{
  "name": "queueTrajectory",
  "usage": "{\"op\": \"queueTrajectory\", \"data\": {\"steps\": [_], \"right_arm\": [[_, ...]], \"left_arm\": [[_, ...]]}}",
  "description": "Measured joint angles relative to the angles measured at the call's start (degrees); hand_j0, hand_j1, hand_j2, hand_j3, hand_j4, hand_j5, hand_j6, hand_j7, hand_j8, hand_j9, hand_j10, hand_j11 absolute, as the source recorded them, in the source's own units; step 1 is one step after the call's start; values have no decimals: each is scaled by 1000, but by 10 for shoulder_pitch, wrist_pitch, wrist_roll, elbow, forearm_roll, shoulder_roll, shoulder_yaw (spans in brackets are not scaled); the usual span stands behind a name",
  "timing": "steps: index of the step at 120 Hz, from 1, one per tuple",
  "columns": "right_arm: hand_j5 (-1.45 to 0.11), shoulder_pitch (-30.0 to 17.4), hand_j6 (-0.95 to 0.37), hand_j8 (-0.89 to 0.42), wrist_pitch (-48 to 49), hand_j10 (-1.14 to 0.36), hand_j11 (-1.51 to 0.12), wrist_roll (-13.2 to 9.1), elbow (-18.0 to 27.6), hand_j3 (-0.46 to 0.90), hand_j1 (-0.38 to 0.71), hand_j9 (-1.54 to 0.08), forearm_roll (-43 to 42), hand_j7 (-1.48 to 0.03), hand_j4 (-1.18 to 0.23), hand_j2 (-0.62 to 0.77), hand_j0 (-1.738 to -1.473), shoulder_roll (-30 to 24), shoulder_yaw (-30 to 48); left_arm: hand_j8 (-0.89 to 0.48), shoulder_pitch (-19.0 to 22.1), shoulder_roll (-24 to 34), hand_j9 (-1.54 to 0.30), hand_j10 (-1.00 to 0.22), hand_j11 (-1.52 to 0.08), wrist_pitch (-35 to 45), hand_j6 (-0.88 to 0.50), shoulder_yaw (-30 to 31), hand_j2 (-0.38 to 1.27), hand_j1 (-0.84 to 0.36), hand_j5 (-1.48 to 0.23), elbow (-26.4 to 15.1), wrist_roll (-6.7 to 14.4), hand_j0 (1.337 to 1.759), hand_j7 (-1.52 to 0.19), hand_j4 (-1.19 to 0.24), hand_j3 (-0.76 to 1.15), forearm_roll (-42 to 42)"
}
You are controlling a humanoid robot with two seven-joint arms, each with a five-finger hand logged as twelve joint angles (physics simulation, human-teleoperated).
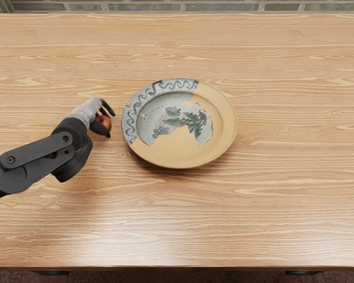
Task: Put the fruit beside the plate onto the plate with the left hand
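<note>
Left hand point(89, 112) on the fruit point(104, 123), just left of the plate point(224, 125).

1 arm in view, coming in from the left edge low across the wooden table point(253, 224). Dark-tipped fingers point(108, 108) curl around a small red-orange fruit, clamped on it from above and both sides. The fruit sits beside the plate's left rim, off the plate and not touching it. Cannot tell if it rests on the wood or is lifted. The plate is tan with a blue-grey wavy band and a leafy pattern.
</note>
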Motion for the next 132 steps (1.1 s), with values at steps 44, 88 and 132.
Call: {"op": "queueTrajectory", "data": {"steps": [44, 88, 132], "right_arm": [[0, 0, 0, 0, 0, 0, 0, 0, 0, 0, -349, 0, 0, 0, 0, 0, -1658, 0, 0], [0, 0, 0, 0, 0, 0, 0, 0, 0, 0, -349, 0, 0, 0, 0, 0, -1658, 0, 0], [0, 0, 0, 0, 0, 0, 0, 0, 0, 0, -349, 0, 0, 0, 0, 0, -1658, 0, 0]], "left_arm": [[-455, -1, 10, -868, -628, -865, 0, -495, 1, 279, -309, -866, -8, 0, 1628, -863, -649, 78, -4], [-505, -4, 59, -919, -662, -918, 1, -552, -4, 399, -262, -933, -51, 0, 1656, -925, -687, -55, -7], [-483, -14, 110, -948, -647, -943, 1, -543, -16, 419, -278, -968, -154, 0, 1656, -953, -704, -9, -11]]}}
